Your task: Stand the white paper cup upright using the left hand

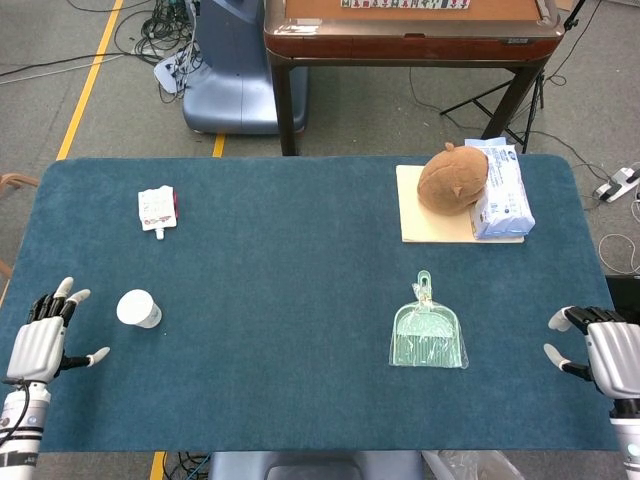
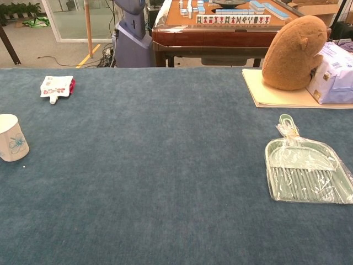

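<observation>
Cup (image 1: 137, 309) stands upright, mouth up, near left edge of table (image 1: 300, 330); job looks done. Left hand (image 1: 40, 336) just left of cup, fingers spread, holding nothing, clear of it. Right hand (image 1: 600, 352) idle at near right, fingers apart, empty.

My left hand (image 1: 38, 335) lies by the table (image 1: 300, 400) left edge, fingers spread (empty); right hand (image 1: 600, 352) at the right edge, likewise.
</observation>
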{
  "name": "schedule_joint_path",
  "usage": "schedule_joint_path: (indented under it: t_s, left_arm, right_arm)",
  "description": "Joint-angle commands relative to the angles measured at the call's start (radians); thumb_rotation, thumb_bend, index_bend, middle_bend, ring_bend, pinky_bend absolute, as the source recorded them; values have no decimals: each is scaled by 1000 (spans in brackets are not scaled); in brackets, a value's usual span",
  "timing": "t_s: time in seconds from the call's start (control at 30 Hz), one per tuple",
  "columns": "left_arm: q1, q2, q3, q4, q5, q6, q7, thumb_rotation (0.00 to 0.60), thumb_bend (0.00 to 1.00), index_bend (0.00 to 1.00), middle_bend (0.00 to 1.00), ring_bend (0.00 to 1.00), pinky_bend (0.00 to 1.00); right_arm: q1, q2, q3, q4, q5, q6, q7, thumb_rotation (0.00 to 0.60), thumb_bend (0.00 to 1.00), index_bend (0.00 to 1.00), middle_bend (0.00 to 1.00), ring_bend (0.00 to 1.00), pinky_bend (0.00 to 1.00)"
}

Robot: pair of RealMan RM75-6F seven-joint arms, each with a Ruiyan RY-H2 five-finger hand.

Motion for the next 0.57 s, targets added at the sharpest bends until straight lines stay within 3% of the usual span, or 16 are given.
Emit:
schedule_joint_path:
  t_s: [0.03, 0.3, 0.57]
  left_arm:
    - [46, 52, 50, -53, 40, 55, 48, 600, 67, 163, 0, 0, 0]
    - [73, 125, 125, -51, 165, 50, 15, 600, 67, 214, 0, 0, 0]
    - [82, 129, 140, -74, 252, 88, 30, 600, 67, 243, 0, 0, 0]
  right_arm:
    - [-1, -2, 0, 0, 4, 0, -6, 600, 197, 526, 520, 438, 466]
    - [-7, -11, -7, -6, 4, 2, -35, 600, 197, 527, 520, 438, 466]
    - [-12, -3, 1, -1, 17, 10, -20, 600, 197, 526, 520, 438, 466]
